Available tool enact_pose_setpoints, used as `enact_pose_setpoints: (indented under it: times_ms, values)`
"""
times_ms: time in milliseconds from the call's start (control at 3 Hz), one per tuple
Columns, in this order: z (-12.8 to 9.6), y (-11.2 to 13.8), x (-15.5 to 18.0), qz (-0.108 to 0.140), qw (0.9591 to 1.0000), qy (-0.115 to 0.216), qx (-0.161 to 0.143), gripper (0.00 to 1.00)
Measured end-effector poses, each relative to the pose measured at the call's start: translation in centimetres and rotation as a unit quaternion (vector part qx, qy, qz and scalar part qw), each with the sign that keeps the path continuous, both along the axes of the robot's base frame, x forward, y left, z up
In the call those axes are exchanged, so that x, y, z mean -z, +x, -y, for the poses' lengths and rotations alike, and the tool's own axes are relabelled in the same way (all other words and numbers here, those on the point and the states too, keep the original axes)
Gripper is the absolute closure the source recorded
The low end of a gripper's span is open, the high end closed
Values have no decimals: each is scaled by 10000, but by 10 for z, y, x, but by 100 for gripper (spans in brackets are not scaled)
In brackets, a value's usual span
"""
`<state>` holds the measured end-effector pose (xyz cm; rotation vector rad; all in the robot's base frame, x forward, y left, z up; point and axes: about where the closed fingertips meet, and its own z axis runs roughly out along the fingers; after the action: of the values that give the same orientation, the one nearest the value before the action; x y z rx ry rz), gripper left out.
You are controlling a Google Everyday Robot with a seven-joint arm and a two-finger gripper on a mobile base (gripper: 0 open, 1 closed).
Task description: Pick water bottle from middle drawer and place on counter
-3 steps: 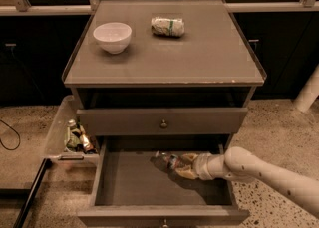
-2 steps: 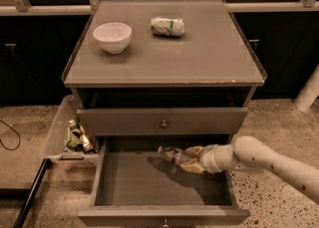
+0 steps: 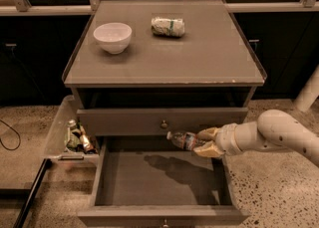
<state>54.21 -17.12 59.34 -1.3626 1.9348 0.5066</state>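
The water bottle (image 3: 183, 140) is a small clear bottle with a white cap pointing left. It lies sideways in my gripper (image 3: 200, 143), which is shut on its base end. I hold it in the air above the open middle drawer (image 3: 149, 182), level with the closed drawer front above. My pale arm comes in from the right. The drawer floor is bare and shows the shadow of the bottle and arm. The counter (image 3: 199, 55) is the glossy cabinet top above.
A white bowl (image 3: 112, 37) and a white-and-green wrapped packet (image 3: 168, 26) sit at the back of the counter. A pale plastic bin (image 3: 57, 130) with small dark bottles (image 3: 78, 138) hangs at the cabinet's left. The closed drawer has a round knob (image 3: 163, 123).
The gripper has risen from the drawer floor with the water bottle in it. The bottle now hangs above the drawer, near the closed drawer front.
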Motion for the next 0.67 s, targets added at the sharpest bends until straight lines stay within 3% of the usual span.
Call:
enact_pose_setpoints:
  times_ms: [667]
  values:
    - [-10, -7, -9, 87, 9999, -56, -96, 100]
